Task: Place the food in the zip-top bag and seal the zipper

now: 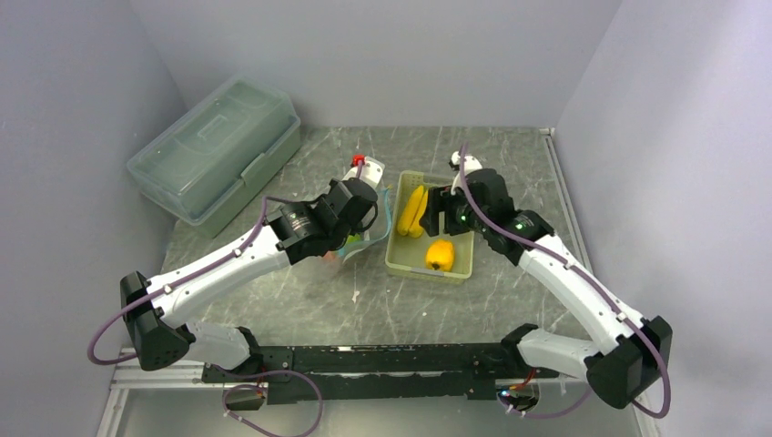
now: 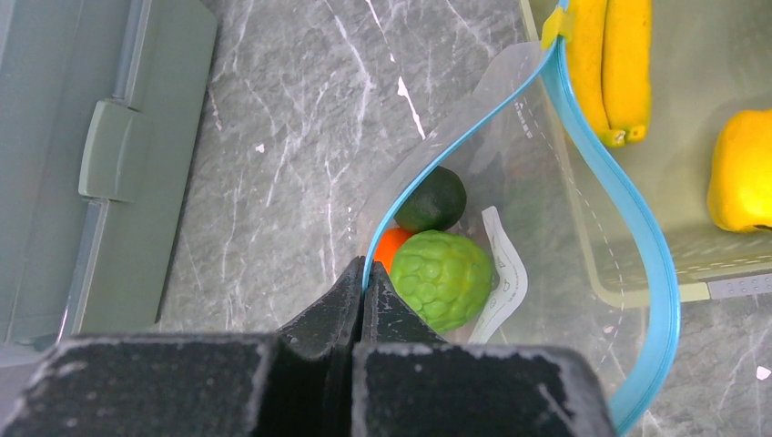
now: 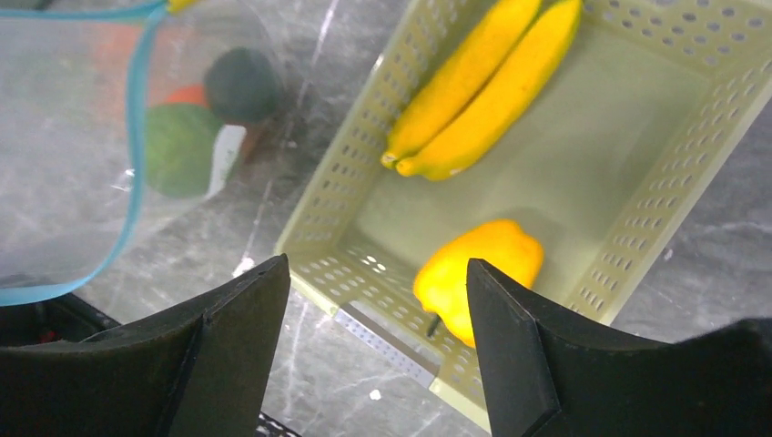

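The clear zip-top bag (image 2: 546,237) lies open left of the basket, its teal-blue zipper (image 2: 628,209) curving round the mouth. Inside it are a dark green avocado (image 2: 433,198), an orange piece (image 2: 391,246) and a bumpy light green round one (image 2: 443,278). My left gripper (image 2: 364,273) is shut on the zipper edge and holds the mouth open. Yellow bananas (image 3: 482,82) and a yellow pepper-like piece (image 3: 478,273) lie in the pale perforated basket (image 3: 637,246). My right gripper (image 3: 378,291) is open and empty above the basket's near edge; in the top view it (image 1: 435,212) hovers over the basket.
A large translucent lidded storage box (image 1: 214,157) stands at the back left. A small white piece with a red cap (image 1: 360,167) is part of my left gripper. Grey walls close in the marbled table on three sides.
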Robot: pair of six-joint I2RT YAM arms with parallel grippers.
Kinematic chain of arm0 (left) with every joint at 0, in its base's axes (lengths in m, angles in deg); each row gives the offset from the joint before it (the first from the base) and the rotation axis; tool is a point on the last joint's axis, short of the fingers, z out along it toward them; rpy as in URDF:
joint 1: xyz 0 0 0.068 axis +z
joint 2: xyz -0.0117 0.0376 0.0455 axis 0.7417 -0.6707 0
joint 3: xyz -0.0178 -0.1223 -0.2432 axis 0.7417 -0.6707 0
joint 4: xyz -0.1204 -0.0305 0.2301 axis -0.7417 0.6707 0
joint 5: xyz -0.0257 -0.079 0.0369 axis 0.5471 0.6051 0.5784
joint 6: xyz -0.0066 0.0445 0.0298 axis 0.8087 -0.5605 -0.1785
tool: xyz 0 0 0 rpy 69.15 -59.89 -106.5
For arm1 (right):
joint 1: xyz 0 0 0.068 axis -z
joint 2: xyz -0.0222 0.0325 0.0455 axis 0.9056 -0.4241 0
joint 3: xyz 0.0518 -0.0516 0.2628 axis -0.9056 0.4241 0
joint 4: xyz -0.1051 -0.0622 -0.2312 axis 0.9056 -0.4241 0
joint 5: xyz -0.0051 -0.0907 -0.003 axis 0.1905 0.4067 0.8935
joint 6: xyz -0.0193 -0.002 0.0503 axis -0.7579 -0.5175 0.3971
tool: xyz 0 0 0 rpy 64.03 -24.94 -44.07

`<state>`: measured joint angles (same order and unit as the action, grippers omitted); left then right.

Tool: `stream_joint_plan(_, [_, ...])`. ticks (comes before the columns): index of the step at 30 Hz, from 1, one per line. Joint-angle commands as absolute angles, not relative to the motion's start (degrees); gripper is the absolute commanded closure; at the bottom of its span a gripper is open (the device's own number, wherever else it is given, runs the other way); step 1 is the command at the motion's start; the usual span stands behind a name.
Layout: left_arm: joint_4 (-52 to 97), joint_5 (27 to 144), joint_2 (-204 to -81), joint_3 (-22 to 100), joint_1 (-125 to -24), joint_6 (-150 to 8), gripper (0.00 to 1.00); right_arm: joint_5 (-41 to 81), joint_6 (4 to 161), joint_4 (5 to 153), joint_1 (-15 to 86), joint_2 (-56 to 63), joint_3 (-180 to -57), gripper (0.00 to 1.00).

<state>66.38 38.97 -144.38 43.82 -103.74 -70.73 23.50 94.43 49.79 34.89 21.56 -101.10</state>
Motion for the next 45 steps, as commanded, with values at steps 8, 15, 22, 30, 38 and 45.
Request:
stream_joint_plan(8, [65.27, 38.39, -142.04, 43.97, -103.84, -70.57, 1.00, 37.16, 96.13, 45.89, 31.00, 16.84, -96.51, 0.17])
stream_joint_plan(15, [64.73, 38.84, -141.83, 43.11, -103.87, -70.59, 1.00, 40.60, 98.92, 47.48, 30.09, 12.20, -93.60, 0.14])
stream_joint_plan(22, [64.19, 39.49, -141.51, 42.58, -103.87, -70.52, 1.00, 40.72, 101.84, 49.88, 29.23, 7.25, -92.94, 0.12])
stream_joint_plan(30, [63.89, 39.46, -140.40, 41.80, -103.87, -70.88, 1.00, 39.62, 103.84, 51.91, 28.72, 3.79, -91.81, 0.10])
stream_joint_plan(38, [63.67, 39.73, -140.67, 42.17, -103.81, -71.04, 1.00, 40.67, 103.74, 52.08, 28.52, 3.49, -91.36, 0.19])
stream_joint_plan(45, [64.08, 39.63, -140.77, 42.35, -103.82, -70.85, 1.00, 42.72, 103.16, 50.46, 28.43, 8.77, -93.54, 0.40])
